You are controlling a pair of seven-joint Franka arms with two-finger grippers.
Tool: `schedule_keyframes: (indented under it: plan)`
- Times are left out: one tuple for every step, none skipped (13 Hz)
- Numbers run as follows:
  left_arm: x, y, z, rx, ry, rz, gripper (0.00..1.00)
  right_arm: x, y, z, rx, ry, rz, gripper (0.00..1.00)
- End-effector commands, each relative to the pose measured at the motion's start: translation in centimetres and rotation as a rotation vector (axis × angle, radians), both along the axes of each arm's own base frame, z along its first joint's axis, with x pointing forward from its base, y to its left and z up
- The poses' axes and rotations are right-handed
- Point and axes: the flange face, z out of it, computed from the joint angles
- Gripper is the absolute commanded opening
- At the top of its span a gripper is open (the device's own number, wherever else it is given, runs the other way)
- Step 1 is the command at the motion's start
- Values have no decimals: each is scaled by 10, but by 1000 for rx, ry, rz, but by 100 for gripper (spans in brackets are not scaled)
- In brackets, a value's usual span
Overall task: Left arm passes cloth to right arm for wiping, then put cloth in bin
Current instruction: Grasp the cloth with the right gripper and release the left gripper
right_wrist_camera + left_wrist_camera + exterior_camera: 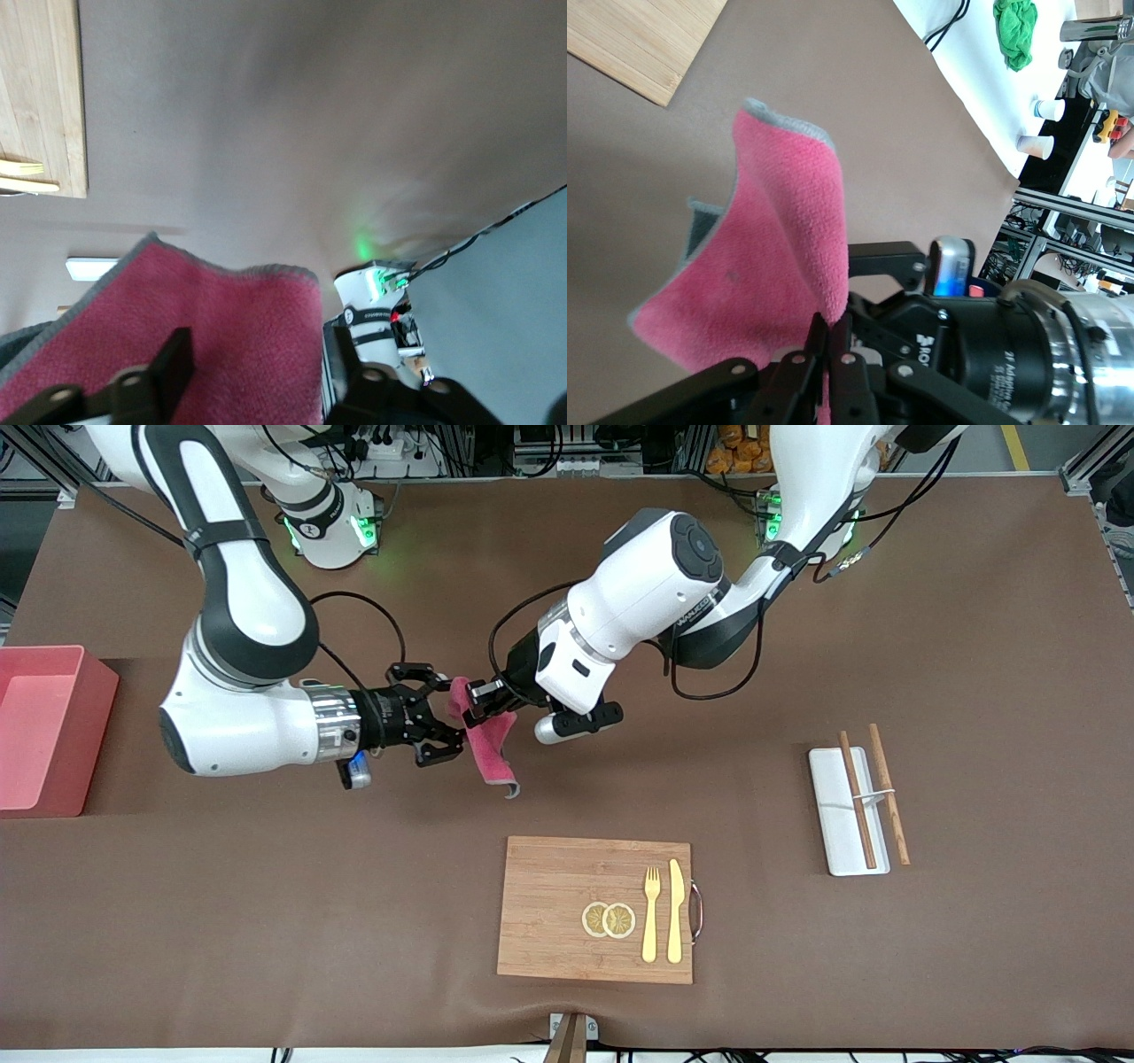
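My left gripper (478,700) is shut on the top edge of the crimson-pink cloth (489,751) and holds it in the air over the middle of the table. The cloth hangs down with its grey edge showing. In the left wrist view the jaws (833,341) pinch the cloth (771,266). My right gripper (450,714) is open, with its fingers on either side of the cloth's upper part. In the right wrist view the cloth (221,341) lies between the spread fingers (177,363). The salmon-pink bin (93,726) stands at the right arm's end of the table.
A wooden board (549,903) lies nearer to the front camera than the grippers, with two lemon slices (608,919), a fork (651,912) and a knife (676,911) on it. A narrow white tray (833,815) with chopsticks (858,797) lies toward the left arm's end.
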Motion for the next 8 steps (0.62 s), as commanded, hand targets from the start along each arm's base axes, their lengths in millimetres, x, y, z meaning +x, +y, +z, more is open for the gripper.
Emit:
schedule_keyframes:
  plan:
    - [2, -4, 3, -31, 11, 16, 0, 6, 0, -2, 33, 19, -37, 0]
    - [2, -4, 4, -32, 14, 19, 0, 8, -1, 0, 38, 2, -28, 0]
    - [3, -3, 3, -31, 16, 21, 0, 9, -4, -1, 36, -13, -19, 0]
    - [3, -3, 3, -31, 15, 20, 0, 10, -7, -1, 47, -45, 2, 0]
    - [3, -4, 1, -28, 12, 16, 9, 11, -11, -1, 54, -86, 33, 0]
    - [5, -2, 0, -26, 14, 22, 38, 13, -17, -2, 59, -121, 60, 0]
    - [6, 0, 3, -26, 10, 26, 77, 13, -18, -2, 51, -163, 96, 0]
    - [7, 6, 16, -18, -22, 23, 100, 10, -19, -6, 18, -201, 148, 0]
